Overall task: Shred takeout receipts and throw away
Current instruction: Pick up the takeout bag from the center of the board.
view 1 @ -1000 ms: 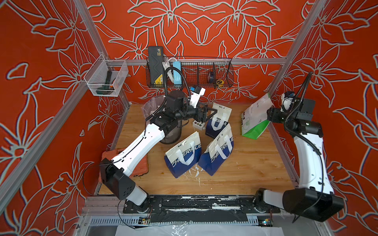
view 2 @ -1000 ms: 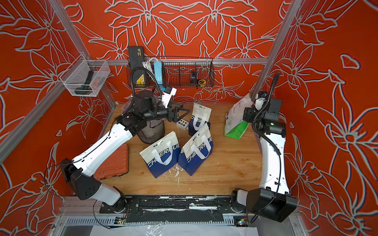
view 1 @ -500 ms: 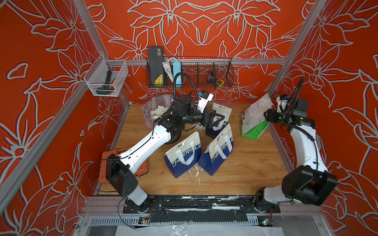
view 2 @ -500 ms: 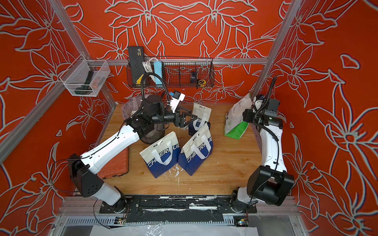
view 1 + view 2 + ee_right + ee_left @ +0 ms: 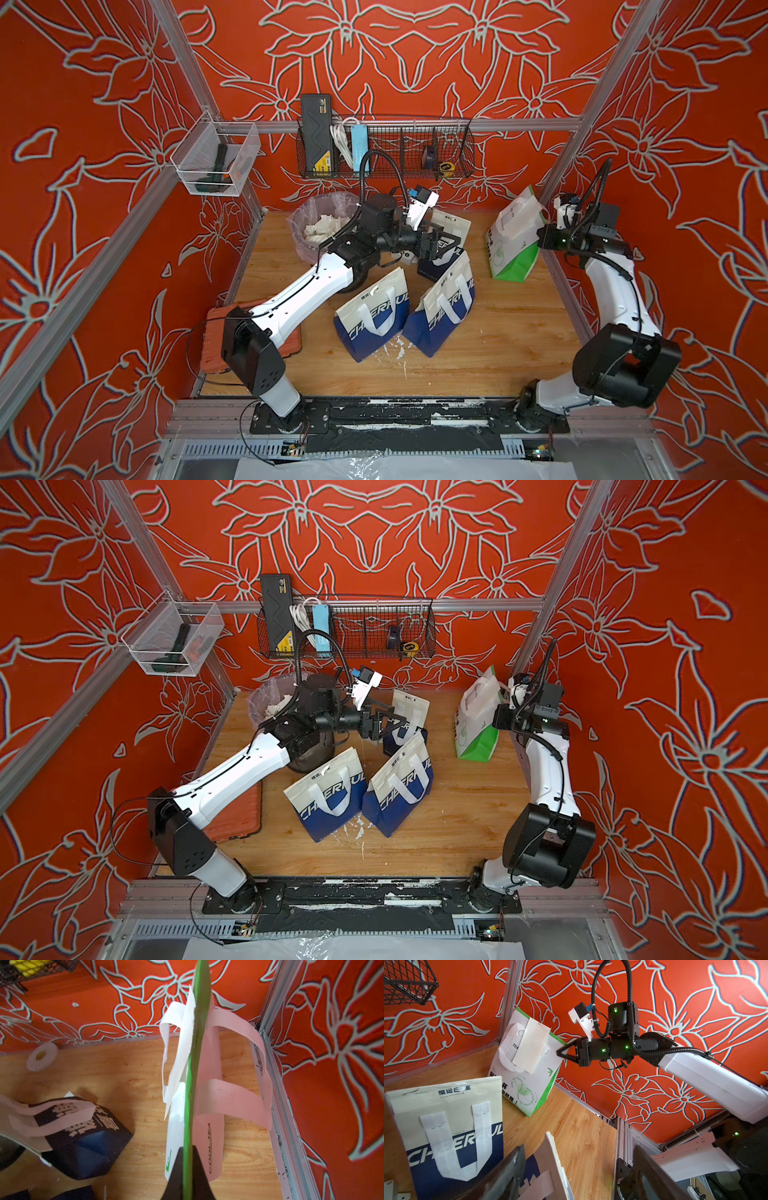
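At the far left stands the bin [image 5: 300, 245], holding torn white paper. My left gripper [image 5: 446, 243] hangs wide and empty above the blue bags [image 5: 374, 320].

Past a bare stretch of table [image 5: 498, 332] leans the green bag [image 5: 529, 1088]. The receipt [image 5: 532, 1048] lies flat on its upper face, over the white handle [image 5: 508, 1059]. I judge it thin, light and limp (a hard tug would tear it, which suits shredding but not peeling). Its free lower corner looks the best place to take hold.

My right gripper [image 5: 560, 1052] is pinched tight on the bag's green side edge, steadying it. The frame rail [image 5: 291, 1157] runs just beside the bag, so open room lies only towards the middle.
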Controlling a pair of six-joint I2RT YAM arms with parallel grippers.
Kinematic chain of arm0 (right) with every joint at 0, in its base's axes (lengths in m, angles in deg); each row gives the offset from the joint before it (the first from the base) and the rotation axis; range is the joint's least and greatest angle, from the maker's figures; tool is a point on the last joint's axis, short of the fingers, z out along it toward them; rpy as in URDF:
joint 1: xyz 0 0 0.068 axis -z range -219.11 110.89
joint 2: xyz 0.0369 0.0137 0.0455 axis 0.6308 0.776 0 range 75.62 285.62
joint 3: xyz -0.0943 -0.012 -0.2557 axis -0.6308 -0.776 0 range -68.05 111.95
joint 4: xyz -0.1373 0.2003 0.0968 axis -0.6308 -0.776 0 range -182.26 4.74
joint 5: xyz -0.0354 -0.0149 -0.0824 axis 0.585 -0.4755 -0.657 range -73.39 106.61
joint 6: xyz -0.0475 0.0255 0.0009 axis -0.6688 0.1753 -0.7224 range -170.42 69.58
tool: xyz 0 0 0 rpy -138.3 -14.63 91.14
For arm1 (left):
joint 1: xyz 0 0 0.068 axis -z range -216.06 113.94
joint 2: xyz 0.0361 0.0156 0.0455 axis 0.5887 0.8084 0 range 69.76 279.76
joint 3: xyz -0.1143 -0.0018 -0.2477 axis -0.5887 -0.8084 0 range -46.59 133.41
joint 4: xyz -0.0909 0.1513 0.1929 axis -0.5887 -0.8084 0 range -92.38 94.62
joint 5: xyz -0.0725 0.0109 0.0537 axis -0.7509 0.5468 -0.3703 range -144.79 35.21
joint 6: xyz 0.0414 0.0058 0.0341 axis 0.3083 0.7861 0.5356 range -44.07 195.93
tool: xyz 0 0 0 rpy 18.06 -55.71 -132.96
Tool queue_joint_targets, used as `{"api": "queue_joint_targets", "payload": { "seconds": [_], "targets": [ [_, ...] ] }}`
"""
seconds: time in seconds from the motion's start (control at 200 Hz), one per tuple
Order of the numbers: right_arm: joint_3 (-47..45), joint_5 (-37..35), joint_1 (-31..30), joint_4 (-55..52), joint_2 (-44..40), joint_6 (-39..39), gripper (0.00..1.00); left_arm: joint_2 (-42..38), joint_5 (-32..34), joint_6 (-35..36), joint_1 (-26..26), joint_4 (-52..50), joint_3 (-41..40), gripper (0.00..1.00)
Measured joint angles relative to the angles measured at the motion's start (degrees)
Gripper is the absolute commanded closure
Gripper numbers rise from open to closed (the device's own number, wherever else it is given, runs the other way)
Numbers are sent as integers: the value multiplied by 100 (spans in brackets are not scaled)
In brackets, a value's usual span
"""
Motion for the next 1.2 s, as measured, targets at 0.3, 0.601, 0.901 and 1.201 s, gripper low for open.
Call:
{"api": "queue_joint_targets", "payload": {
  "seconds": [0.3,0.601,0.901,1.201],
  "targets": [
    [-1091,293,-52,275,-1080,122,100,1263,79,1220,304,-575,1473,23],
    [-1449,348,-468,168,-1578,240,100,2256,72,2546,503,-1307,2439,26],
    [-1792,450,-833,103,-2013,260,100,2785,446,3134,625,-1563,3097,28],
    [-1882,686,-1036,55,-2111,278,100,3421,761,3342,649,-1707,3768,28]
  ]
}}
